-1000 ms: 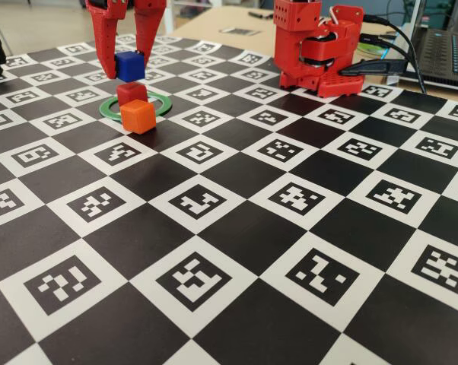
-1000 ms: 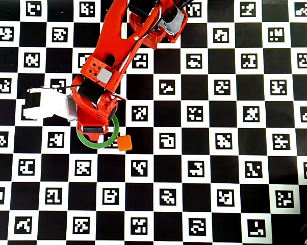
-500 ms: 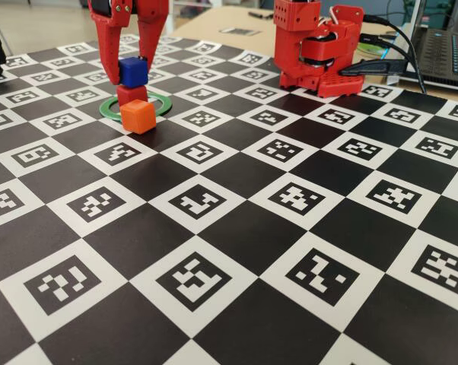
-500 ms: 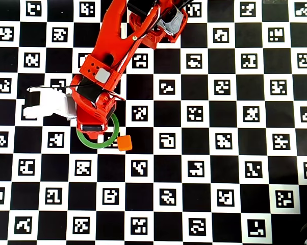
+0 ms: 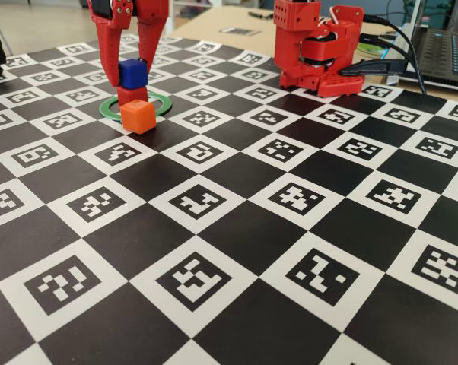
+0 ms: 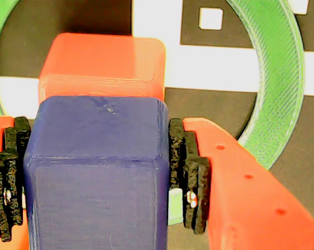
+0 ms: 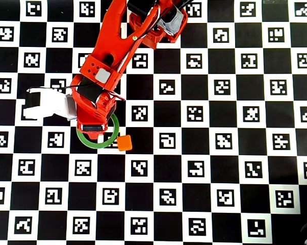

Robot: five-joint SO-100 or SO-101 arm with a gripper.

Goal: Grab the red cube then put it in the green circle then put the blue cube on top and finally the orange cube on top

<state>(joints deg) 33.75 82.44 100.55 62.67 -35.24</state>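
We are at the second step: the blue cube (image 5: 132, 73) is being set on the red cube (image 5: 131, 94), which stands inside the green circle (image 5: 162, 106). In the wrist view the gripper (image 6: 97, 179) has its jaws clamped on the blue cube (image 6: 97, 172), with the black pads (image 6: 188, 177) pressing both sides. From the fixed view the blue cube seems to rest on the red one, or is very close to it; we cannot tell if they touch. In the wrist view the red cube (image 6: 102, 65) shows beyond the blue one and is a little shifted from it, so the stack may not be perfectly aligned.

The orange cube (image 5: 138, 115) lies just beside the ring, at its near edge, and in the overhead view it (image 7: 124, 143) sits at the right of the circle (image 7: 112, 138).

We think the next move calls for opening the jaws gently and lifting straight up, so the blue cube is not dragged off. Then we go to the orange cube.
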